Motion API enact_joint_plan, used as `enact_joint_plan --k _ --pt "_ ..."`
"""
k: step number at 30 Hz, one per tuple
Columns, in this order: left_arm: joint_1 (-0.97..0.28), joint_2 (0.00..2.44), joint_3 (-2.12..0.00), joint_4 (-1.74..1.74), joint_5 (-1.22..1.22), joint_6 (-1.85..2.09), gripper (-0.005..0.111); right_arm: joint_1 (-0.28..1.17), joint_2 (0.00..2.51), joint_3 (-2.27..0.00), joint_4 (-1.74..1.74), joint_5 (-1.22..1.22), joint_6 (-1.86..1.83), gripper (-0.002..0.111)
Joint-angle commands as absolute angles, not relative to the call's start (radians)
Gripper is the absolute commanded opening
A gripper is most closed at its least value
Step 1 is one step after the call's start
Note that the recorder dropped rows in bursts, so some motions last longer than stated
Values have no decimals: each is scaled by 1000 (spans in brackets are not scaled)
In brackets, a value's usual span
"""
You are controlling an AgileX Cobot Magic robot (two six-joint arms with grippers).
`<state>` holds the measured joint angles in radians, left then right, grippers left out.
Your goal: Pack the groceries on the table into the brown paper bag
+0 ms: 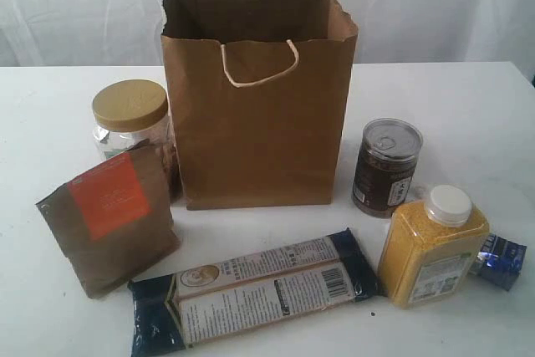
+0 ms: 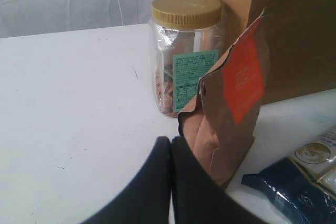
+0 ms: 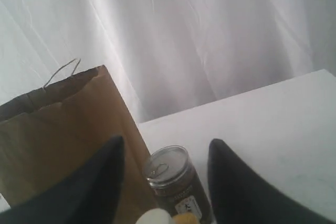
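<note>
The brown paper bag (image 1: pixel 259 114) stands upright and open at the middle of the table (image 1: pixel 468 106). To its left are a gold-lidded clear jar (image 1: pixel 129 114) and a brown pouch (image 1: pixel 109 215) with an orange label. A long dark-blue packet (image 1: pixel 259 290) lies in front. At right stand a dark tin can (image 1: pixel 386 165) and a yellow white-capped bottle (image 1: pixel 433 248), with a small blue packet (image 1: pixel 500 261) beside it. No gripper shows in the exterior view. My left gripper (image 2: pixel 170 140) is shut and empty, close beside the pouch (image 2: pixel 236 108). My right gripper (image 3: pixel 166 141) is open, above and short of the can (image 3: pixel 173 182).
A white curtain hangs behind the table. In the left wrist view the jar (image 2: pixel 186 51) stands against the bag (image 2: pixel 299 30), and the long packet's end (image 2: pixel 294 182) lies near the pouch. The bottle's cap (image 3: pixel 157 217) shows just under the right jaws, with the bag (image 3: pixel 58 129) alongside.
</note>
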<state>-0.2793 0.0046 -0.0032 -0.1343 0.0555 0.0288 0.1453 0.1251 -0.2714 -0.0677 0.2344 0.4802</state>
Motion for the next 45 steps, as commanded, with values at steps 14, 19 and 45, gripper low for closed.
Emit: enact_joint_plan --k 14,19,45 --pt "-281 0 0 -134 54 25 0 305 1052 -1129 84 1094 -687 52" --pt "-281 0 0 -134 54 25 0 364 1225 -1215 0 1172 -789 65" --pt "-281 0 0 -134 54 25 0 257 1585 -1266 -34 806 86 86"
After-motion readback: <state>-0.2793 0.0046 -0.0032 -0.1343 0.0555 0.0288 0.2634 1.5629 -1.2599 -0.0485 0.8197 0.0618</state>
